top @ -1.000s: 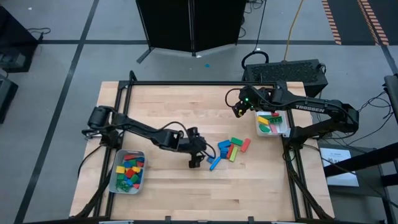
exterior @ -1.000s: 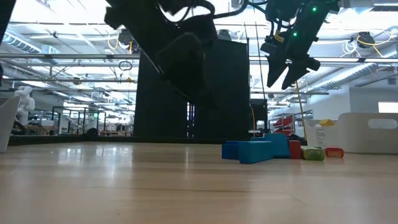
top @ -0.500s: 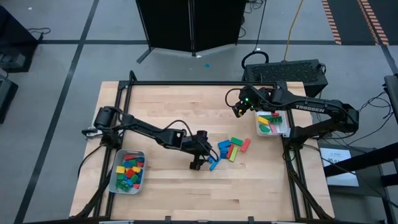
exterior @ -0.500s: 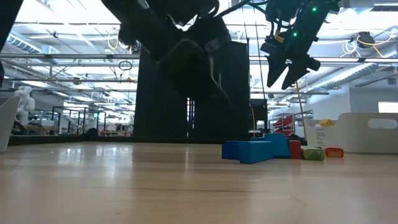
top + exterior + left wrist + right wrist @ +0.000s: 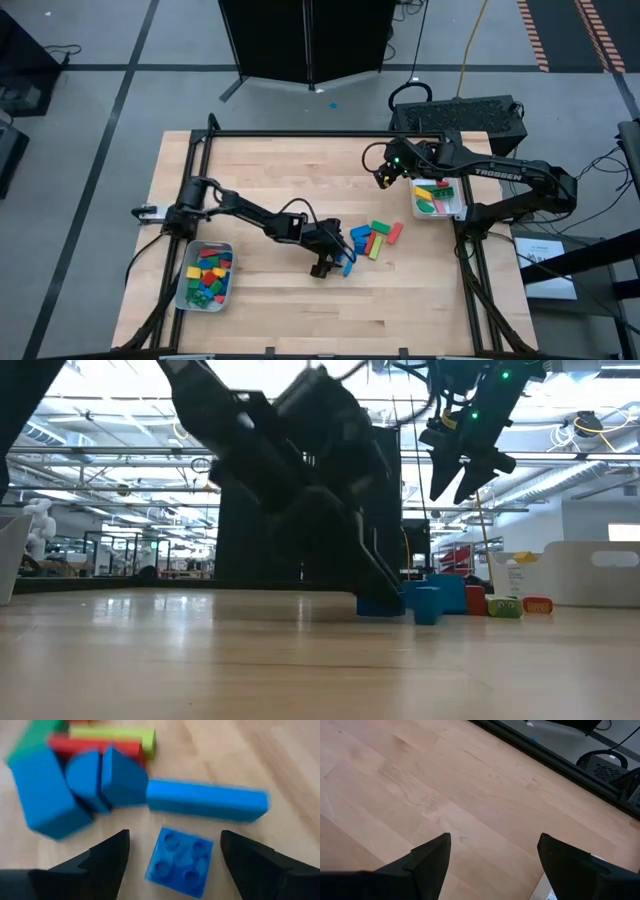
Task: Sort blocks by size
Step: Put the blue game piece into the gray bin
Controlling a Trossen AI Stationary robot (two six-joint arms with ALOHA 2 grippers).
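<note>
In the high view, the left gripper [image 5: 328,266] is low over the wood, a little right of the middle of the frame, at the left edge of the loose pile of blocks [image 5: 372,238]. Its fingers are spread, and nothing is gripped between them yet.

In the left wrist view, a small blue studded square block [image 5: 181,861] lies flat on the table [image 5: 260,180], studs up, in the lower middle of the frame, exactly in the gap between the two dark fingers [image 5: 102,857]. It looks slightly turned against the line of the fingers. Just above it in that frame is a long blue bar [image 5: 206,800], lying left to right and apart from the square block by a thin strip of wood. The bar is close, so I judge it may be touched when the fingers come together.

The right gripper [image 5: 383,178] is in the upper right part of the high view, beside the right tray [image 5: 461,202], raised well above the table in the low view, fingers also spread and empty. It is well apart from the pile, so the left arm is clearly the nearer one.

The left tray [image 5: 184,283] with sorted blocks is at the lower left.
</note>
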